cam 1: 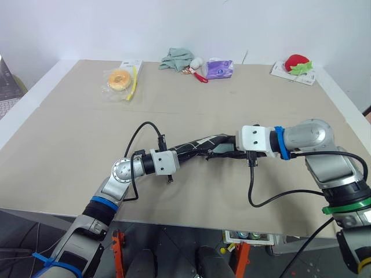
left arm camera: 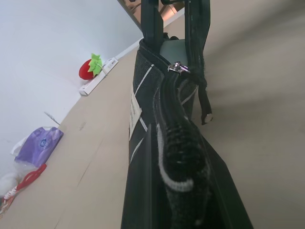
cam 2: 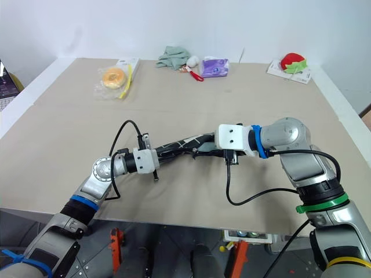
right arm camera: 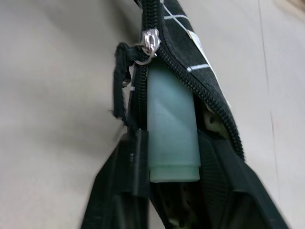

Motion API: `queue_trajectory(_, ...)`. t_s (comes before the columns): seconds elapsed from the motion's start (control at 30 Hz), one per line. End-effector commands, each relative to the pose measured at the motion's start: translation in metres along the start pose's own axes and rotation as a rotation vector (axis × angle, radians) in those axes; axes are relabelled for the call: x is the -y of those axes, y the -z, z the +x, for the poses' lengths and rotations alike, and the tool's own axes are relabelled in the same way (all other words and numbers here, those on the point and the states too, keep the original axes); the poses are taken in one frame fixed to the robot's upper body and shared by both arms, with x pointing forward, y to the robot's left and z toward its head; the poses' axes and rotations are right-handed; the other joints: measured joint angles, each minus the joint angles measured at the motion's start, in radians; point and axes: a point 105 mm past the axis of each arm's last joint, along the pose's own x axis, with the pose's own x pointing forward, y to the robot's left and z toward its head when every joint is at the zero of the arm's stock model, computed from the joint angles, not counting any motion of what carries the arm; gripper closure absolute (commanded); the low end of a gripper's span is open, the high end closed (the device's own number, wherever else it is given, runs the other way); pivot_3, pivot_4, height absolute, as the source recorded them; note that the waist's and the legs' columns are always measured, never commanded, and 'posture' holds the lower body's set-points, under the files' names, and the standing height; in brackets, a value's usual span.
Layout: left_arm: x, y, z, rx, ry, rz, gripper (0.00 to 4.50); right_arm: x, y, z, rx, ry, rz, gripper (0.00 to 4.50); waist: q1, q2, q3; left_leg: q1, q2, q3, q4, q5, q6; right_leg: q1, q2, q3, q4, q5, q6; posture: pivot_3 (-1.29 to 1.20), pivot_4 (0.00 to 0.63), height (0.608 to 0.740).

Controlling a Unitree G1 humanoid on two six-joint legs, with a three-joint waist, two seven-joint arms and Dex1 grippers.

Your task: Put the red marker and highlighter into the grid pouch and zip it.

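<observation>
A: Looking past our own wrists first: the left gripper (cam 1: 184,152) has its fingers clamped tight on one end of the grid pouch (cam 1: 200,145), held up off the table (cam 1: 69,150) between the two arms. The pouch's near end fills most of the left wrist view, but we can see its far end from there.

B: Agreed. The right gripper (cam 1: 227,148) sits at the pouch's other end, fingers partly spread either side of the highlighter (right arm camera: 172,129). We see the pale green barrel touching one finger, but cannot tell whether it is gripped or just resting there.

A: The highlighter's front part is inside the open mouth; its blunt end sticks out toward the right wrist. The zipper pull (right arm camera: 149,42) sits at the mouth's edge, the zip unclosed.

B: We can't make out the red marker; the pouch's inside is dark.

A: Farther off, along the table's back edge: a doughnut in a clear bag (cam 1: 119,81), a crumpled green cloth (cam 1: 177,59), a purple packet (cam 1: 219,69) with a red-handled item (cam 1: 200,77) beside it, and a strawberry toy (cam 1: 297,63) on a white card.

B: All well apart from the pouch.
</observation>
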Motion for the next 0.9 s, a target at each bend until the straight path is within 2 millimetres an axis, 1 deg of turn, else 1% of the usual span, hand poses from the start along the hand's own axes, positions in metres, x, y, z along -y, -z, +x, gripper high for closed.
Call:
queue_trajectory(0.03, -0.008, -0.011, 0.002, 0.043, -0.028, 0.021, 4.50, 0.014, -0.023, -0.017, 0.078, 0.072, -0.007, 1.08, 0.000, 0.000, 0.000, 0.000, 0.000, 0.000, 0.000, 0.000, 0.000, 0.000, 0.000, 0.000, 0.000, 0.000, 0.000, 0.00, 0.150, 0.734)
queue_trajectory(0.1, -0.008, -0.011, 0.002, 0.042, -0.031, 0.019, 4.50, 0.018, -0.026, -0.023, 0.099, 0.093, 0.024, 0.01, 0.000, 0.000, 0.000, 0.000, 0.000, 0.000, 0.000, 0.000, 0.000, 0.000, 0.000, 0.000, 0.000, 0.001, -0.001, 0.00, 0.150, 0.734)
queue_trajectory(0.2, -0.009, -0.010, 0.001, 0.038, -0.036, 0.014, 4.50, 0.024, -0.033, -0.042, 0.167, 0.136, 0.110, 0.01, 0.000, 0.000, 0.000, 0.000, 0.000, 0.000, 0.000, 0.000, 0.000, 0.000, 0.000, 0.000, 0.000, 0.002, -0.004, 0.00, 0.150, 0.734)
queue_trajectory(0.27, -0.009, -0.009, 0.000, 0.037, -0.036, 0.011, 4.50, 0.025, -0.038, -0.047, 0.214, 0.156, 0.149, 0.01, 0.000, 0.000, 0.000, 0.000, 0.000, 0.000, 0.000, 0.000, 0.000, 0.000, 0.000, 0.000, 0.000, 0.002, -0.004, 0.00, 0.150, 0.734)
queue_trajectory(0.33, -0.010, -0.009, 0.001, 0.037, -0.035, 0.011, 4.50, 0.020, -0.040, -0.045, 0.224, 0.145, 0.163, 0.01, 0.000, 0.000, 0.000, 0.000, 0.000, 0.000, 0.000, 0.000, 0.000, 0.000, 0.000, 0.000, 0.000, 0.002, -0.004, 0.00, 0.150, 0.734)
queue_trajectory(0.4, -0.010, -0.009, 0.002, 0.039, -0.033, 0.011, 4.50, 0.009, -0.037, -0.038, 0.206, 0.098, 0.174, 0.01, 0.000, 0.000, 0.000, 0.000, 0.000, 0.000, 0.000, 0.000, 0.000, 0.000, 0.000, 0.000, 0.000, 0.002, -0.004, 0.00, 0.150, 0.734)
queue_trajectory(0.53, -0.011, -0.009, 0.003, 0.040, -0.033, 0.013, 4.50, -0.005, -0.033, -0.031, 0.180, 0.039, 0.201, 0.01, 0.000, 0.000, 0.000, 0.000, 0.000, 0.000, 0.001, 0.000, 0.000, 0.000, 0.000, 0.000, 0.000, 0.002, -0.004, 0.00, 0.150, 0.734)
queue_trajectory(0.7, -0.011, -0.010, 0.002, 0.039, -0.032, 0.015, 4.50, -0.011, -0.028, -0.022, 0.144, 0.019, 0.178, 0.01, 0.000, 0.000, 0.000, 0.000, 0.000, 0.000, 0.002, 0.000, 0.000, 0.000, 0.001, 0.000, 0.000, 0.001, -0.001, 0.00, 0.150, 0.734)
queue_trajectory(0.8, -0.011, -0.010, 0.002, 0.038, -0.033, 0.015, 4.50, -0.009, -0.029, -0.020, 0.151, 0.026, 0.177, 0.83, 0.000, 0.000, 0.000, 0.000, 0.000, 0.000, 0.002, 0.000, 0.000, 0.000, 0.001, 0.000, 0.001, 0.000, 0.001, 0.00, 0.150, 0.734)
queue_trajectory(0.83, -0.011, -0.010, 0.002, 0.037, -0.034, 0.015, 4.50, -0.008, -0.029, -0.020, 0.151, 0.027, 0.174, 1.28, 0.000, 0.000, 0.000, 0.000, 0.000, 0.000, 0.002, 0.000, 0.000, 0.000, 0.001, 0.000, 0.001, 0.000, 0.001, 0.00, 0.150, 0.734)
queue_trajectory(0.9, -0.012, -0.010, 0.001, 0.036, -0.036, 0.015, 4.50, -0.009, -0.027, -0.019, 0.143, 0.021, 0.169, 2.32, 0.000, 0.000, 0.000, 0.000, 0.000, 0.000, 0.002, 0.000, 0.000, 0.000, 0.000, 0.000, 0.001, 0.000, 0.001, 0.00, 0.150, 0.734)
